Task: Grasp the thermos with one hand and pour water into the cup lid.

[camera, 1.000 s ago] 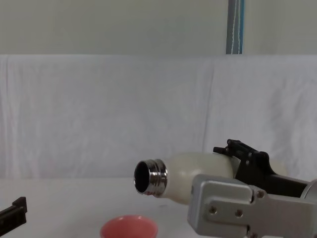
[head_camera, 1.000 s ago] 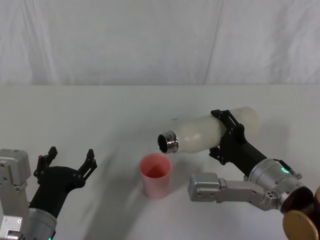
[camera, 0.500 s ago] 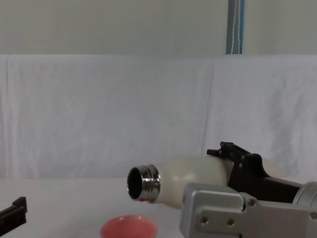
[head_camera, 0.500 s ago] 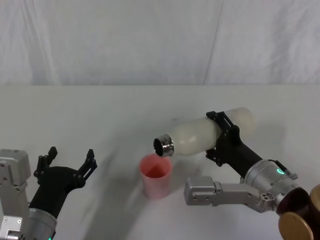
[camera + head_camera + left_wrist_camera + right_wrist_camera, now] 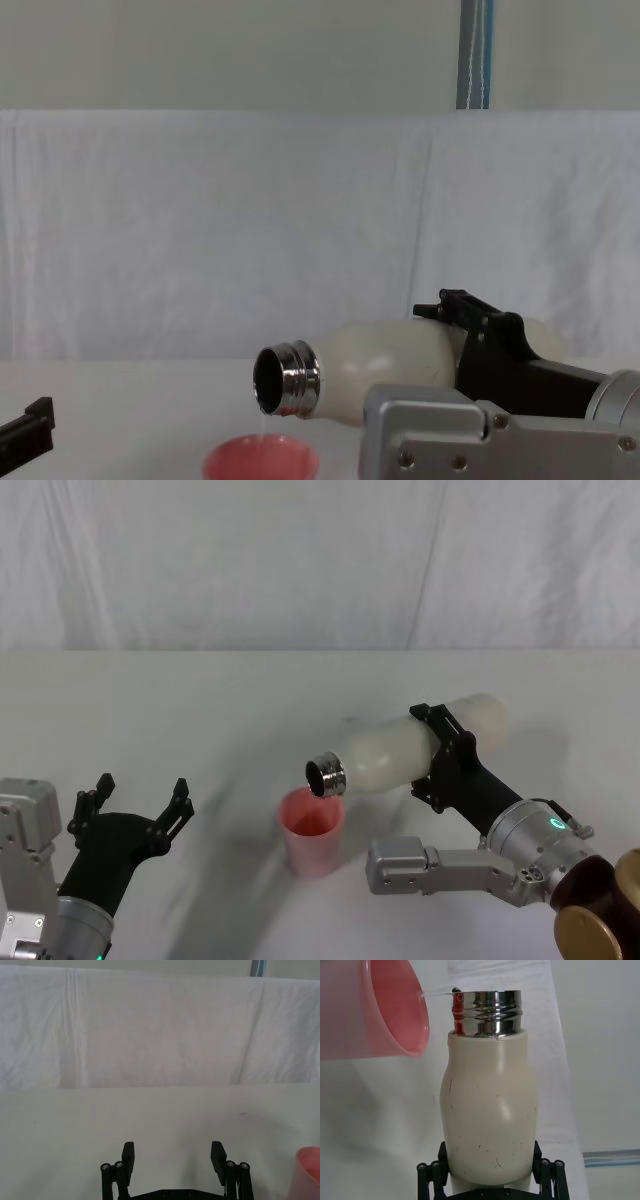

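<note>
Thermos (image 5: 410, 751) neck is tipping lower than a sec ago, water now trickling into cup lid (image 5: 312, 830). R gripper (image 5: 440, 760) is clamping its body; L gripper (image 5: 135, 802) is idling w/ fingers spread, near-left above table (image 5: 200, 700).

We see the thermos (image 5: 489, 1115) as matt cream with fine scuffs, its threaded steel neck (image 5: 487, 1013) mirror-glossy; the cup lid (image 5: 312, 830) looks like smooth, slightly translucent pink plastic.

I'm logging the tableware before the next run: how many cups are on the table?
1: the pink cup lid stands on the white table, just below the tilted thermos held by the right gripper.
</note>
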Controlling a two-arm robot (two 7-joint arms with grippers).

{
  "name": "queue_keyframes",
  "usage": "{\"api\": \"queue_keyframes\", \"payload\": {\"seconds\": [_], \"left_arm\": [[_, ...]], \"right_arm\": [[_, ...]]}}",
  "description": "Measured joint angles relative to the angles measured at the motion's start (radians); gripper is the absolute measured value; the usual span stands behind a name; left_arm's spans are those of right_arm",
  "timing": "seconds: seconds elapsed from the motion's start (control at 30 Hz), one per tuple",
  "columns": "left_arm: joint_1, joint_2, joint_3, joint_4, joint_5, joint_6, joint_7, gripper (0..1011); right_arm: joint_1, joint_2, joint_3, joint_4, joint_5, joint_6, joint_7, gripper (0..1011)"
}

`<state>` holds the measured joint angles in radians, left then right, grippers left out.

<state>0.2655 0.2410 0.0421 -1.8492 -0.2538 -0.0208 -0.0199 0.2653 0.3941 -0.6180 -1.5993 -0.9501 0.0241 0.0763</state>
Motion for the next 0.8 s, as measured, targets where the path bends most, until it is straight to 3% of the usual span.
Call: {"api": "queue_keyframes", "payload": {"seconds": [0.8], "left_arm": [[0.0,0.0,0.0,0.0,0.0,0.0,0.0,1001]], "right_arm": [[0.009,0.003,0.001,0.012,-0.004,0.002,-0.004,952]]}}
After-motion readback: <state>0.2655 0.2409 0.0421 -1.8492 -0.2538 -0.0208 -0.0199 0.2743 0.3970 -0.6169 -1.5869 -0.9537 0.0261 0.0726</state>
